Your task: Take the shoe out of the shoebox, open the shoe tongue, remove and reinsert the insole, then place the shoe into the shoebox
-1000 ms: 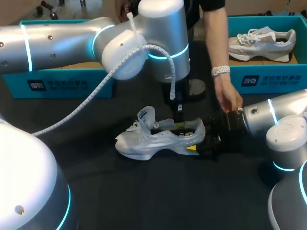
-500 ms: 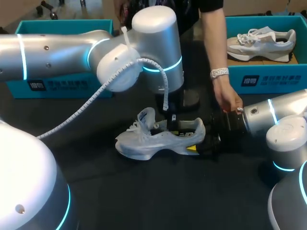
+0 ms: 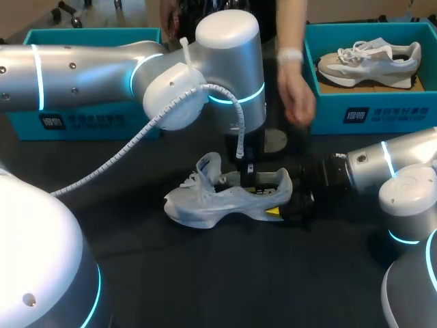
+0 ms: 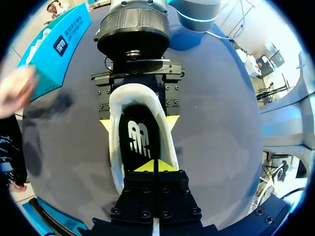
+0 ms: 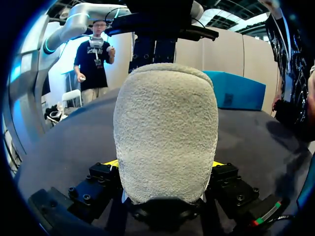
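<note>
1. The left gripper (image 4: 156, 166) has its yellow tips pressed together just over the insole (image 4: 138, 140); I cannot tell whether they pinch it; a thin bite may slip off.
2. The right gripper (image 5: 164, 166) clamps the white sneaker (image 3: 229, 198) by the heel from both sides; a hard upward pull could drag it free.
3. A person's hand (image 3: 297, 102) hangs over the table (image 3: 205, 273) near both arms; contact is possible.
4. The sneaker stands sole-down on the table; its long axis runs across, toe to my left, heel to my right.
</note>
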Controlling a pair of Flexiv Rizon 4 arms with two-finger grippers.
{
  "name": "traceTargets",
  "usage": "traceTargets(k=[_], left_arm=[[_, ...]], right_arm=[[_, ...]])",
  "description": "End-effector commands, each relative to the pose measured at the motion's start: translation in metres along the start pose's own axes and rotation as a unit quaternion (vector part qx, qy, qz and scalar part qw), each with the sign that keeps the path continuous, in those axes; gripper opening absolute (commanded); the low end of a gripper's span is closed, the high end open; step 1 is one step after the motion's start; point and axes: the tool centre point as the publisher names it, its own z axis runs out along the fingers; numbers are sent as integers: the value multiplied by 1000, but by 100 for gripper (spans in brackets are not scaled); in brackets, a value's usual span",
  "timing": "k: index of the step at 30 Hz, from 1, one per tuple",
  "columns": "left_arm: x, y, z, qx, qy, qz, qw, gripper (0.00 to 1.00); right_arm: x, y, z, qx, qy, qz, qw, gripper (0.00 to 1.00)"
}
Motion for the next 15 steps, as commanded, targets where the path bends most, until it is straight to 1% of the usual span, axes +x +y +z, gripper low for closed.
traceTargets(k=[1,8,11,15], left_arm=[[0,0,0,-1,0,0,1000,0],[-4,-1,0,-4,11,1,1000,0],[-10,-1,3,-7,14,0,1000,0],[-11,-1,8,-13,21,5,1000,0]], right_arm=[[0,-1,2,3,0,0,1000,0],[0,-1,2,3,0,0,1000,0],[0,-1,2,3,0,0,1000,0],[0,-1,2,3,0,0,1000,0]])
